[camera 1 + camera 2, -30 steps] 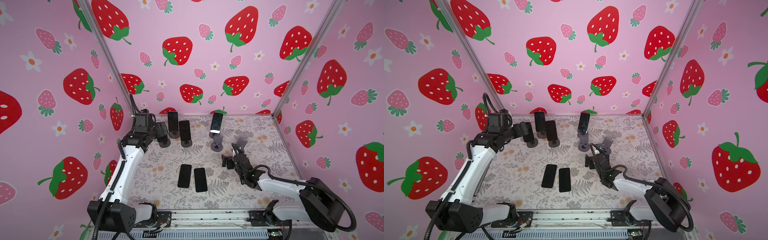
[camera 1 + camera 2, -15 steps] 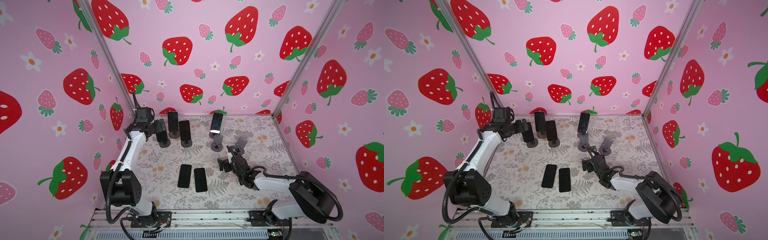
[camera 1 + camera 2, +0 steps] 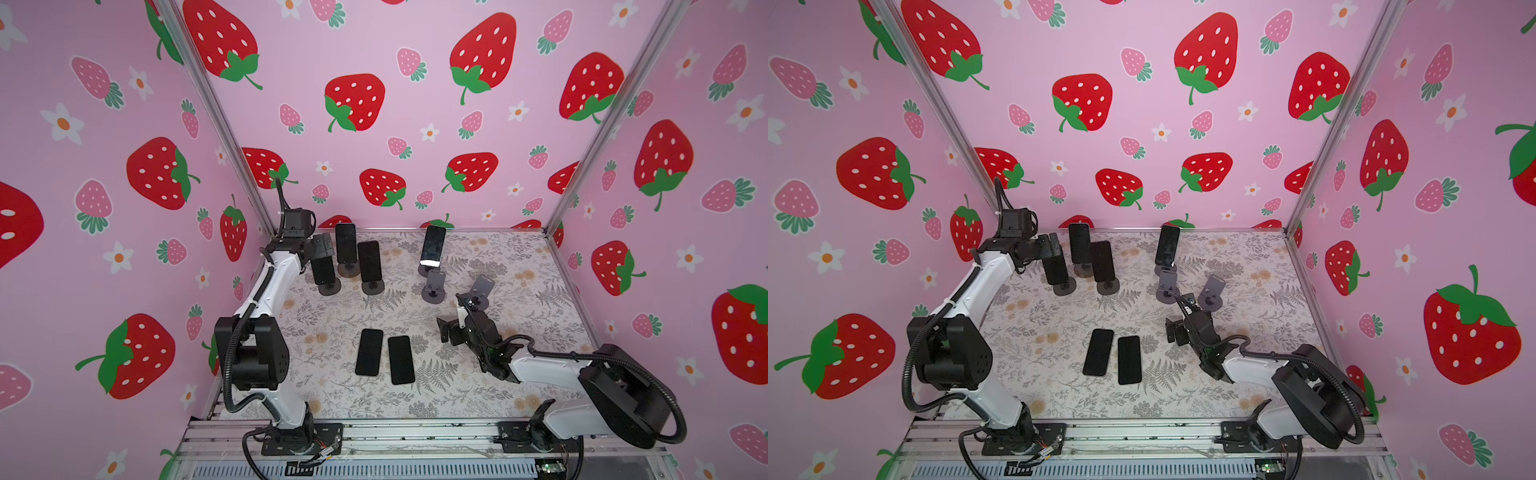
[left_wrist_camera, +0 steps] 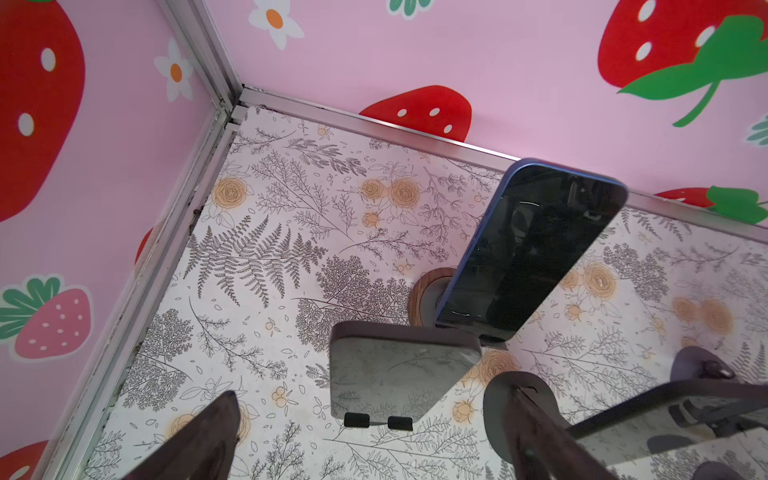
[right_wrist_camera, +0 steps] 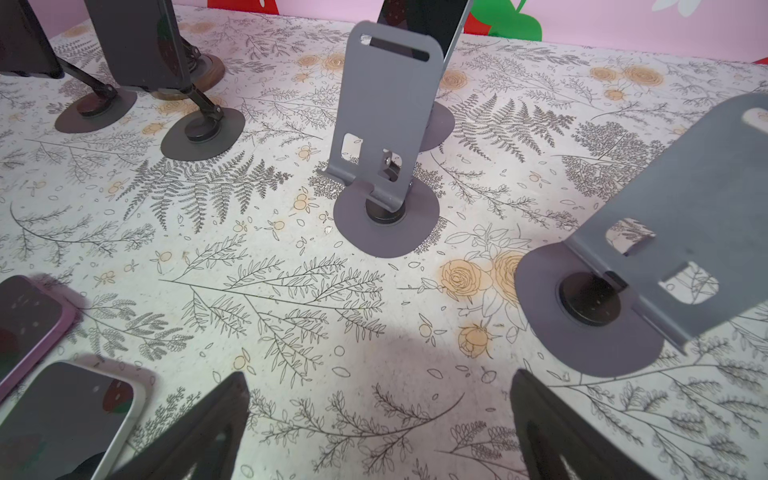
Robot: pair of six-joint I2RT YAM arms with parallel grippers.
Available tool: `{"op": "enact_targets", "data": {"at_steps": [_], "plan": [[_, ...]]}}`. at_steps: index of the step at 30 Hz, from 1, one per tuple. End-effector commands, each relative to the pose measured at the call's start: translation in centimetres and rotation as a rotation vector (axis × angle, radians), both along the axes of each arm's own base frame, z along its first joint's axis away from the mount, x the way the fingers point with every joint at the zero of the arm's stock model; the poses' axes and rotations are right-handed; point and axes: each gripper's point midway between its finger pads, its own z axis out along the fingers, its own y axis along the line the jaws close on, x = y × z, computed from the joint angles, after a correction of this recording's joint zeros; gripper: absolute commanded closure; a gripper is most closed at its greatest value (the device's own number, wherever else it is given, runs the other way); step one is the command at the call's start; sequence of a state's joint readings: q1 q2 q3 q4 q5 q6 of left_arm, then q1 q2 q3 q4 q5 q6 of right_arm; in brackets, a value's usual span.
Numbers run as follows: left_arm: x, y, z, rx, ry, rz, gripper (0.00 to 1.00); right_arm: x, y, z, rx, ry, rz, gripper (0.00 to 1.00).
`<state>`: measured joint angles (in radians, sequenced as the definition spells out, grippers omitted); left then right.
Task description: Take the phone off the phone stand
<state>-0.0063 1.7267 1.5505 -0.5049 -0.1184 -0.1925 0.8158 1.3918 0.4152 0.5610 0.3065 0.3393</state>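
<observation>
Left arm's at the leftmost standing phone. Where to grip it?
Pinch the phone by its long edges near the top, coming from above with the open left gripper. It leans upright, bottom caught in the lip of its stand, so the top is free.

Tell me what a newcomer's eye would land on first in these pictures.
The pink strawberry walls grab attention first, enclosing the floral table on three sides. Next come the propped phones along the back: a cluster of three phones on stands at back left and a lone phone on its stand nearer the middle, while two flat phones lie at the table's centre. Two empty grey stands sit right of centre, beyond the open right pincer.
</observation>
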Motion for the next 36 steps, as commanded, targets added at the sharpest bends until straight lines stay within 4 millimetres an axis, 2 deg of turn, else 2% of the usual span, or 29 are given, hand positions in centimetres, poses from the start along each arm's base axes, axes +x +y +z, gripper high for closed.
{"op": "enact_targets", "data": {"at_steps": [1, 12, 19, 28, 36], "plan": [[1.4, 0.1, 2.6, 0.049, -0.073, -0.009, 0.01, 0.2, -0.4, 0.5, 0.012, -0.029, -0.021, 0.0], [3.2, -0.1, 1.2, 0.053, -0.038, -0.016, 0.01, 0.3, -0.1, 0.4, 0.006, -0.023, -0.01, 0.0], [4.0, -0.2, -0.9, 0.044, 0.019, -0.015, 0.01, 0.3, -0.1, 0.4, 0.012, -0.025, -0.013, 0.0], [3.8, -0.1, -4.1, 0.036, 0.071, -0.003, 0.06, 0.3, -0.2, 0.4, 0.017, -0.026, -0.017, 0.0], [3.4, -0.4, -6.0, 0.022, 0.097, 0.018, 0.11, 0.6, 0.0, 0.3, 0.009, -0.028, -0.021, 0.0]]}}
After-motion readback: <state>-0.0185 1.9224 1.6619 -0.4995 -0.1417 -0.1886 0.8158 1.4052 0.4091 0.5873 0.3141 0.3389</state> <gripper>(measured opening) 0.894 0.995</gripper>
